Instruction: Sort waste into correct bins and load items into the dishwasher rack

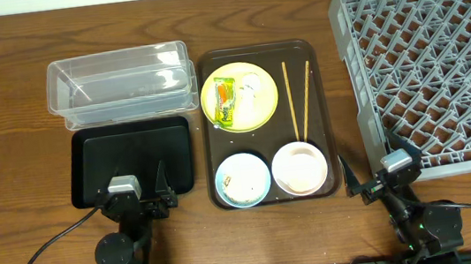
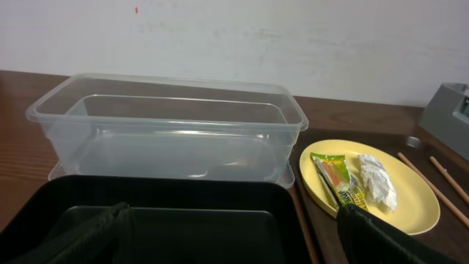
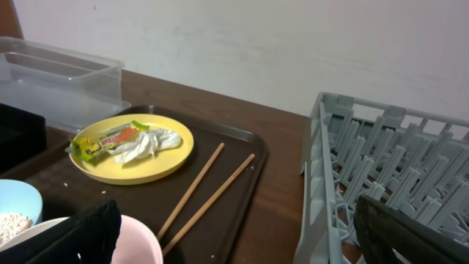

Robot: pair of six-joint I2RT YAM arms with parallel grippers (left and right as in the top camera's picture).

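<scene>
Yellow plate (image 3: 146,170) sits on the dark brown tray (image 3: 245,143) with the green-yellow wrapper (image 3: 106,141) and the crumpled white paper (image 3: 152,143) touching on top of it, and two chopsticks (image 3: 192,192) lie flat just right of the plate. Down at the near edge there's a light blue bowl (image 3: 18,196) holding rice-like crumbs (image 3: 13,224), with a pink bowl (image 3: 143,246) beside it, both cut off. Grey rack (image 3: 381,158) stands on the counter (image 3: 286,183) right of the tray, clear tub (image 3: 58,73) far left, and the right hand (image 3: 236,216) is spread wide around nothing.

A dark brown tray (image 1: 320,96) lies on the wood-grain counter (image 1: 1,105) — rectangular, with rounded corners and a low rim. Behind stands a white wall (image 3: 293,51) — lightly scuffed.
</scene>
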